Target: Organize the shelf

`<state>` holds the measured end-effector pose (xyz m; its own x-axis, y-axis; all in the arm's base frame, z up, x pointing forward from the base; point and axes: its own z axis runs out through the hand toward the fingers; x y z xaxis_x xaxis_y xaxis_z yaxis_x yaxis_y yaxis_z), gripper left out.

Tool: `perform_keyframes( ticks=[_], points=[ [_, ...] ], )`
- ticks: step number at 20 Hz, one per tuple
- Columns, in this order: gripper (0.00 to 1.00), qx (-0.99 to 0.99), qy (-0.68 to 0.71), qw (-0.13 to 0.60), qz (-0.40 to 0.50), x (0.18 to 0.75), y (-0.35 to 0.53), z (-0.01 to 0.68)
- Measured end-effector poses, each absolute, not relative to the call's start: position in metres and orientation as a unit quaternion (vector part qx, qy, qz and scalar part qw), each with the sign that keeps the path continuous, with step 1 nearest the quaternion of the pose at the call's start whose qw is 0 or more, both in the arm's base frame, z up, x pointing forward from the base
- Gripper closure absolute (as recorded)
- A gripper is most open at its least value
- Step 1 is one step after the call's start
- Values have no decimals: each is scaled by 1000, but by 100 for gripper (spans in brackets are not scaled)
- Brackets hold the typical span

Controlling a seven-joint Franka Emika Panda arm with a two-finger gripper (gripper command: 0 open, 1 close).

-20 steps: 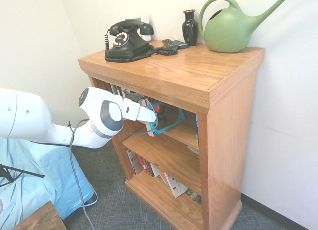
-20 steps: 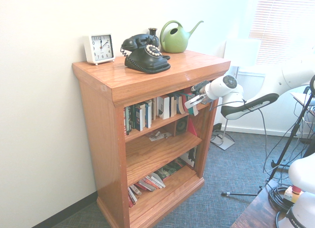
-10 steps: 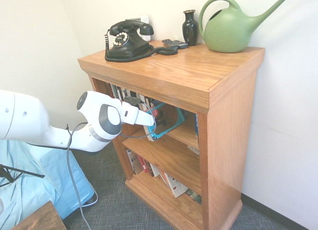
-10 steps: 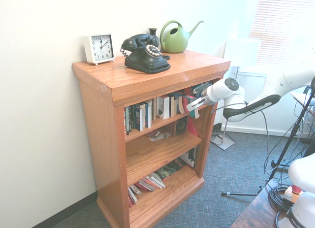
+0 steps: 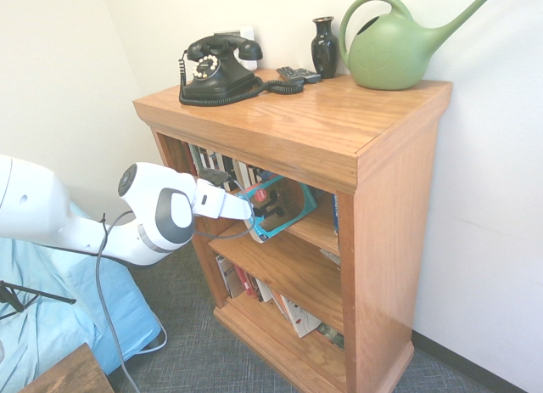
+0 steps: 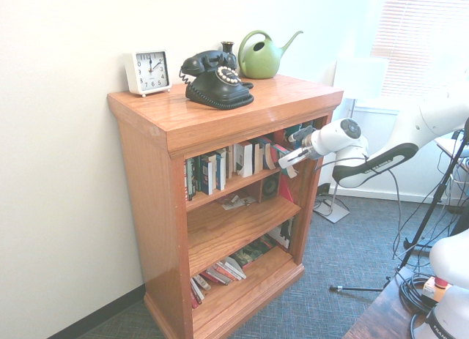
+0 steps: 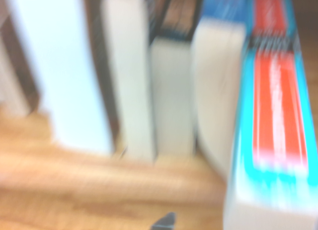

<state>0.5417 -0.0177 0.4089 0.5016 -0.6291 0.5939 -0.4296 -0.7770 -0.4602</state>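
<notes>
Shelf (image 5: 386, 249) stands against the wall, approx 4 o'clock from the claw (image 5: 249, 211) in the 1st ext. view; claw is at its upper level. Unit itself looks heavy and stiff, prob. best left where it is; the handling is really about its bks. Teal-edged bk (image 5: 285, 226) sits tilted at the front of the upper level, just past the claw, approx 3 o'clock from it. Looks thick, so likely fairly heavy w/ stiff, maybe slippery covers; not fragile, though corners could dent. Best hold: both covers, square on, near mid-spine, so it doesn't swing. Thinner bks prob. bend more and want a light pinch. Claw state: can't tell from the pics whether it's clenched or released, but it doesn't look to be gripping the bk.

Views differ: 1st ext. shows the teal bk's slant and its front cover; 2nd ext. shows the upright row (image 6: 242, 159) along the upper level, running to approx 8 o'clock from the claw, plus the dial of the white clock (image 6: 149, 72) at approx 10 o'clock. Wrist view is blurry but gives the red-and-teal spine (image 7: 279, 106) close up, w/ pale page blocks (image 7: 171, 98) beside it, detail neither ext. view gives.
</notes>
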Motion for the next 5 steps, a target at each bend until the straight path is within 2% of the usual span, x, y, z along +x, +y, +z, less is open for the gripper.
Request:
perform_keyframes(
  ticks=[5],
  points=[
    [0,-849,321,133,-398,510,-19,401]
  ],
)
